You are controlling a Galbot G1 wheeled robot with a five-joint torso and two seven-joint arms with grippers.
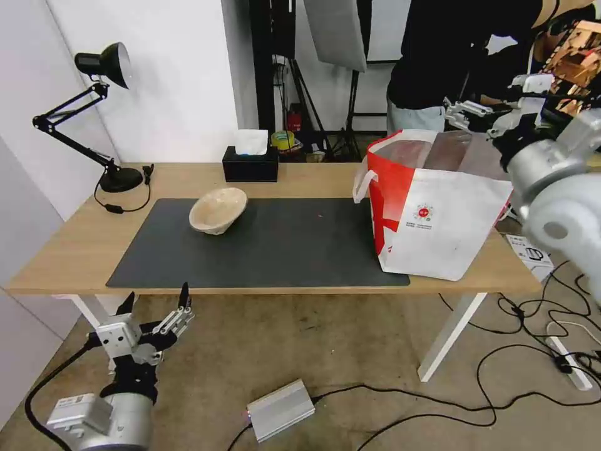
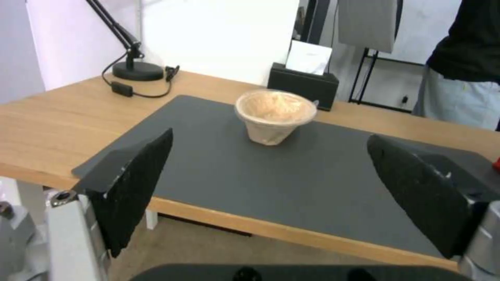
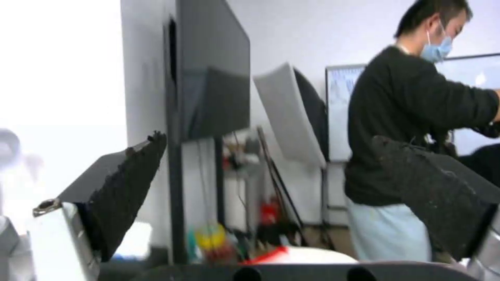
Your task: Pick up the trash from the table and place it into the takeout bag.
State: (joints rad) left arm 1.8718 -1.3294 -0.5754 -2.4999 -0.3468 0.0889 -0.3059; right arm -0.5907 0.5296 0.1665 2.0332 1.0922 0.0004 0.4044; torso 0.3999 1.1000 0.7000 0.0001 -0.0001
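The counter (image 1: 75, 250) carries the bag (image 1: 438, 219) at its right end. One pulp bowl (image 1: 218, 210) remains on the mat. Right hand (image 1: 482, 116) hangs released above the bag; left hand (image 1: 156, 307) waits released in front of the counter edge.

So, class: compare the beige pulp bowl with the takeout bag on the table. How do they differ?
The beige pulp bowl is small, round and rough-textured; the takeout bag is large, boxy and white with a red panel. The bowl sits tilted on the dark mat; the bag stands mostly off it. Both rest on the table.
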